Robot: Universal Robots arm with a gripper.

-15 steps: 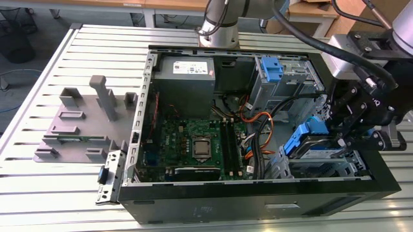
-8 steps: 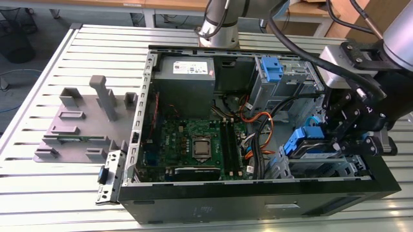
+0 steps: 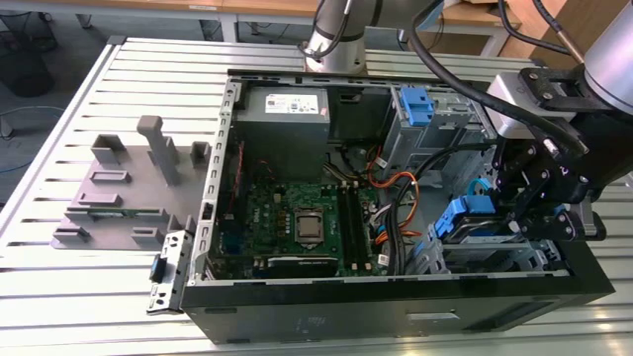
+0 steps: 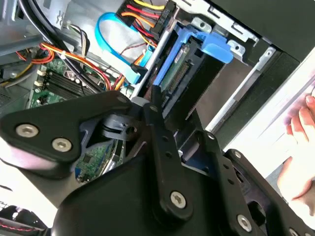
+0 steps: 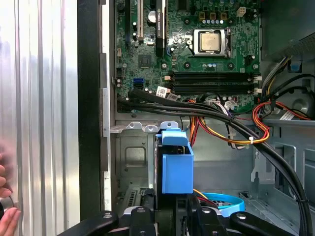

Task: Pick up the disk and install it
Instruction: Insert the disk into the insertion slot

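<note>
— Down at the case's drive-bay corner, on the exterior view's right, what has the pincer (image 5: 171,212) got?
— The disk (image 5: 175,164). Its fingers (image 5: 147,216) are clamped on it, one on each flat side. The disk stands on edge, its blue carrier frame pointing away from the wrist.
— Is it inside the case (image 3: 396,297)?
— Yes, within the walls, at the metal drive bay (image 3: 494,256). How deep it sits there I cannot tell.
— What crowds it?
— Black and orange cables (image 5: 231,123) cross between the disk and the motherboard (image 5: 197,44). A blue flat cable (image 4: 110,39) loops just beside it.
— And elsewhere?
— A grey power-supply box (image 3: 284,107) fills the case's far corner. A grey stand (image 3: 129,185) sits on the table (image 3: 79,282) beyond the case's opposite wall. A person's hand (image 4: 300,142) is on the table, outside the wall nearest the disk.
</note>
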